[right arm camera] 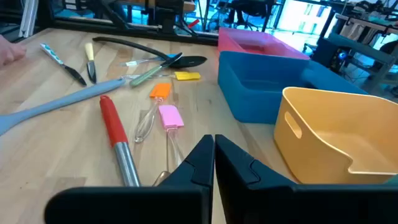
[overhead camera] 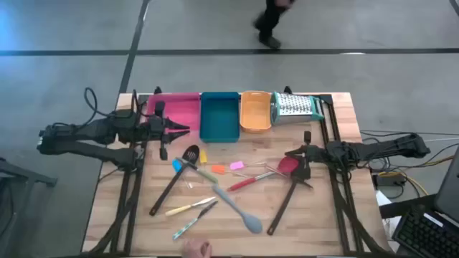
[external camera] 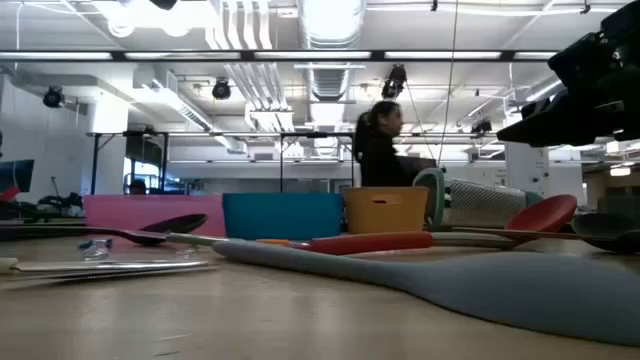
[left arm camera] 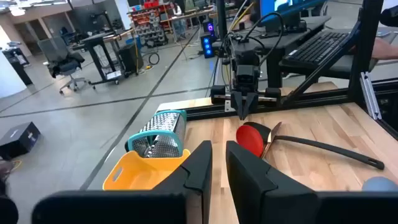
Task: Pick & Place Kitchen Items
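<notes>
since both grippers hang empty above the table, the step in hand looks like choosing a first utensil and reaching for it. the left gripper (overhead camera: 183,130) sits near the pink tray (overhead camera: 183,107), fingers nearly together with only a narrow gap and nothing between them. the right gripper (overhead camera: 290,153) is clenched on nothing, just beside the red spatula (overhead camera: 287,166). the utensils lie loose on the wood in front of the trays: a black spoon (overhead camera: 172,183), a grey spoon (overhead camera: 235,204), and small tools with yellow, orange and pink heads between them. to do it well, the right arm should open before it drops, line its fingers across the spatula's handle (right arm camera: 115,124) rather than the head, and avoid the second black spoon (overhead camera: 287,201) that seems to cross there. the teal tray (overhead camera: 219,116) and orange tray (overhead camera: 254,111) stand empty.
</notes>
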Robot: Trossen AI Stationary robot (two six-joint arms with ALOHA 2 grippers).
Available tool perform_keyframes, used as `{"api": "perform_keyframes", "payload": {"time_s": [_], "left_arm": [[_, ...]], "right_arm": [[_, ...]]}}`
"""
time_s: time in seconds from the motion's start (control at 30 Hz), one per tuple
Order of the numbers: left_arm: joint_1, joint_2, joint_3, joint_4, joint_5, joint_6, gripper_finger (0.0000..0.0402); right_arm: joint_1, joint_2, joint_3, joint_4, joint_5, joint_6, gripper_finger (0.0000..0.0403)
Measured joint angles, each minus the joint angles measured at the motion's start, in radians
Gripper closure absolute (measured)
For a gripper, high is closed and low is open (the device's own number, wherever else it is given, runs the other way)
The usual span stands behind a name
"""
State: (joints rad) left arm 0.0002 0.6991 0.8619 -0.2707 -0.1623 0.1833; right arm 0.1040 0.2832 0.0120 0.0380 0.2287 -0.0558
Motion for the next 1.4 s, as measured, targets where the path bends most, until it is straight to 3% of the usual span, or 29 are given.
{"api": "perform_keyframes", "payload": {"time_s": [0.97,1.2,1.4], "left_arm": [[0.0,0.0,0.0,0.0,0.0,0.0,0.0348],[0.0,0.0,0.0,0.0,0.0,0.0,0.0348],[0.0,0.0,0.0,0.0,0.0,0.0,0.0348]], "right_arm": [[0.0,0.0,0.0,0.012,0.008,-0.031,0.0394],[0.0,0.0,0.0,0.09,0.005,-0.057,0.0394],[0.0,0.001,0.0,0.331,0.006,0.138,0.0394]]}}
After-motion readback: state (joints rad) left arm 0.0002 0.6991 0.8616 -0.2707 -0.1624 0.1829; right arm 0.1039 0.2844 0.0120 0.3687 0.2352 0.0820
